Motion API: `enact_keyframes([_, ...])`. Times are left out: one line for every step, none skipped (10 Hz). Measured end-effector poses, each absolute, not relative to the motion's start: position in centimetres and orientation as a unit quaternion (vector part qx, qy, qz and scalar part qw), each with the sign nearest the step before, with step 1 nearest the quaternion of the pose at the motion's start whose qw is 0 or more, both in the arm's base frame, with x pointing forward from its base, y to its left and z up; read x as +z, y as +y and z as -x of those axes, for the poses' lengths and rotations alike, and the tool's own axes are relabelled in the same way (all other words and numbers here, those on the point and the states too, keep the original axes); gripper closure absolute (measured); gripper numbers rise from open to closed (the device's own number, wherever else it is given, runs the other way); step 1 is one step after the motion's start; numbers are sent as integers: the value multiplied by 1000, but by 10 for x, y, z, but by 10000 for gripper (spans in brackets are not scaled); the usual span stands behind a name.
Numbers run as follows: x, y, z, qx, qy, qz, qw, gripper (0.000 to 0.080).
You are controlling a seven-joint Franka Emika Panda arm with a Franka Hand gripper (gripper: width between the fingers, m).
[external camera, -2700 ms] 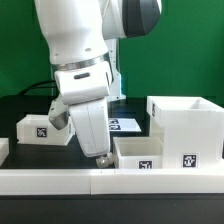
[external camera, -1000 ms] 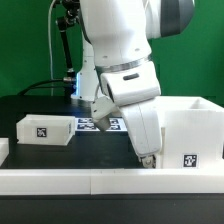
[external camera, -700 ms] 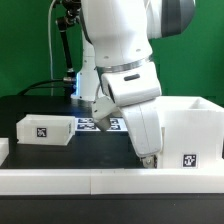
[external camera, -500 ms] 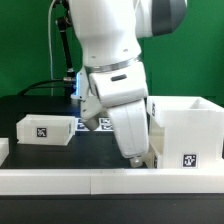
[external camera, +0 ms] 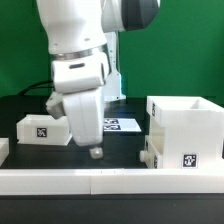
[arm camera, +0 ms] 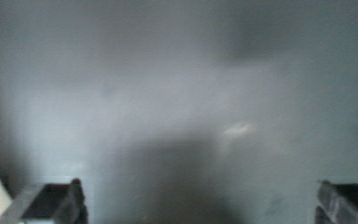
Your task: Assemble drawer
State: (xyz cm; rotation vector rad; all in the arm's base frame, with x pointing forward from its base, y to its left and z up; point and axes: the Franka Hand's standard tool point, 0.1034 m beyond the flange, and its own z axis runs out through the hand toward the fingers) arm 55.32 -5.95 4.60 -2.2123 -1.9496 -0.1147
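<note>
The drawer's large hollow shell [external camera: 186, 122] stands at the exterior view's right, with a tag low on its front. One shallow tray [external camera: 151, 152] sits against the shell's lower left side, only its end showing. The other tray [external camera: 44, 130] lies at the left with a tag on its front. My gripper [external camera: 95, 151] points down over the dark table between the left tray and the shell, touching neither. In the wrist view my gripper [arm camera: 204, 205] is open: the fingers [arm camera: 59, 201] stand wide apart with only bare table between them.
A long low white rail [external camera: 110, 181] runs along the front edge of the table. The marker board [external camera: 125, 125] lies flat behind the gripper. The arm's body rises above the left tray.
The arm has swung from beside the shell to the exterior view's left, leaving the tray against the shell. The gripper now hangs empty over the bare table.
</note>
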Motion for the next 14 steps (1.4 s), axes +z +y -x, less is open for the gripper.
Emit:
enact_keyframes([52,-72,-533,-36,-648,755,91,151])
enact_keyframes([52,-80,-515,-31,-641,762,91,151])
enact_keyframes([51,-86,-499,-28,-635,767,89,151])
enact_keyframes([52,-91,-487,-26,-632,769,87,151])
enact_keyframes([53,-94,-478,-23,-628,773,87,151])
enact_keyframes([52,-93,-480,-22,-619,780,87,151])
enact_keyframes([51,-93,-479,-21,-611,786,89,151])
enact_keyframes([51,-93,-479,-18,-588,804,90,151])
enact_keyframes([51,-92,-479,-15,-563,821,90,151])
enact_keyframes([51,-92,-479,-12,-537,839,91,151])
enact_keyframes([51,-92,-479,-11,-521,848,91,151])
enact_keyframes([51,-92,-479,-7,-487,869,92,151])
enact_keyframes([51,-94,-478,-8,-455,886,89,151])
enact_keyframes([54,-100,-471,-11,-408,909,77,151])
